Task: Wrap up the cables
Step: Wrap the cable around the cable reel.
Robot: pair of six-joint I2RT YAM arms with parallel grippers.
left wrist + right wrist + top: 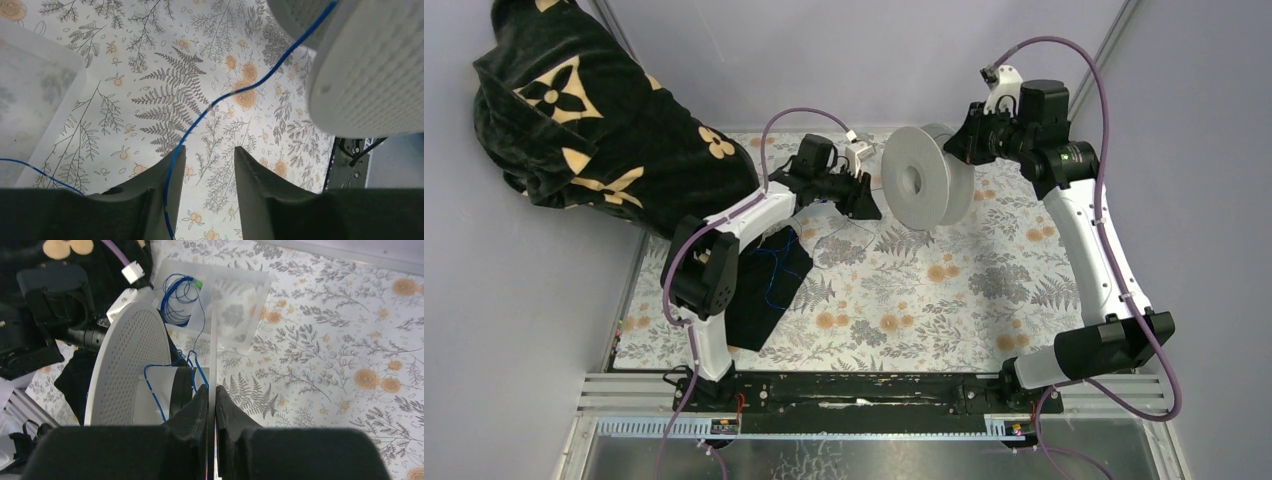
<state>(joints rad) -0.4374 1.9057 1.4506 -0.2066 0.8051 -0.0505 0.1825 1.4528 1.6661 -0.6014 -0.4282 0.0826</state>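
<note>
Floral table (pixel 984 300). Near its far edge, the right pincer (pixel 212 391) clamps the flange of a white spool (pixel 921 178). The left pincer (pixel 209 148) is released; a thin blue cable (pixel 220 100) runs from its jaws up to the spool.

White arm links (pixel 1089 250), black joints (pixel 704 280), purple hoses (pixel 809 109).

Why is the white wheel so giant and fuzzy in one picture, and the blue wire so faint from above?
Left wrist view: the spool is right by the lens, so it looms large and slightly soft, while the blue cable looks crisp. Top view: that cable is hair-thin, nearly lost against the pale floral table.
</note>
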